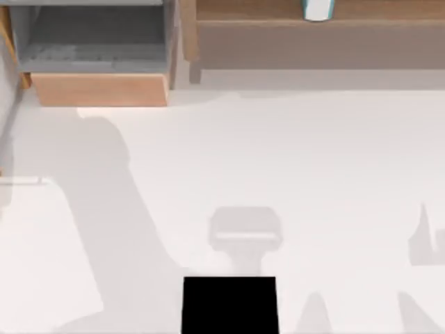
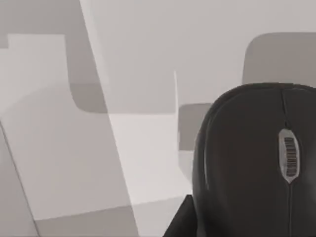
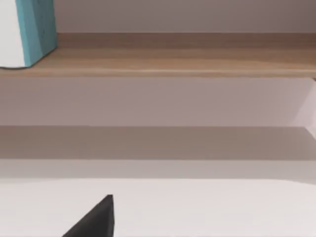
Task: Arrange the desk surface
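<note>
I am looking at the white bench (image 1: pixel 292 160) filling the top view, black pad (image 1: pixel 229 305) at its bottom middle. A black mouse (image 2: pixel 256 163) is sitting close under my left wrist camera. I cannot tell either pincer's state, so I should be going slowly and straight.

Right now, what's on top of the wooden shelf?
A white and teal object stands on the shelf; the right wrist view shows its teal side. Its upper part is cut off, so what it is cannot be told.
</note>
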Tool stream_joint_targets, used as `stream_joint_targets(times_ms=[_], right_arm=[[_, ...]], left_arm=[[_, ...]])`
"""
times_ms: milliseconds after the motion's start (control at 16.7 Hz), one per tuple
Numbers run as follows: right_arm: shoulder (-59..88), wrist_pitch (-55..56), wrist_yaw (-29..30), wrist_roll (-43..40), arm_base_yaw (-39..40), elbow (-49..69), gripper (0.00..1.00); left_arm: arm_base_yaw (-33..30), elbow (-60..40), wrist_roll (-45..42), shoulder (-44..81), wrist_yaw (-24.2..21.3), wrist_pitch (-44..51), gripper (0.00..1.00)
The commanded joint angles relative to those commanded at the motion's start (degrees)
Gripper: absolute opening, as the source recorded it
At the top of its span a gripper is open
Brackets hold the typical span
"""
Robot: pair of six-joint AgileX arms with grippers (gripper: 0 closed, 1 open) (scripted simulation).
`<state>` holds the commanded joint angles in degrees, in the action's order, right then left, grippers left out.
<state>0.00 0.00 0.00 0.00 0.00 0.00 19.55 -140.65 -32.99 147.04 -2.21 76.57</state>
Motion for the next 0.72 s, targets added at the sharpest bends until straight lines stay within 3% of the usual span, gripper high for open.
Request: stream_joint_targets(times_ms=[300,720], right_arm=[[0.0,0.0,0.0,0.0,0.0,0.0,1.0],[0.0,0.0,0.0,0.0,0.0,0.0,1.0]], left_arm=[[-2.77,7.88,8.95,-12.37,1.46,-0.82,0.0],[-15.91,24.03,25.46,-27.39,-0.55,-3.02,0.0]])
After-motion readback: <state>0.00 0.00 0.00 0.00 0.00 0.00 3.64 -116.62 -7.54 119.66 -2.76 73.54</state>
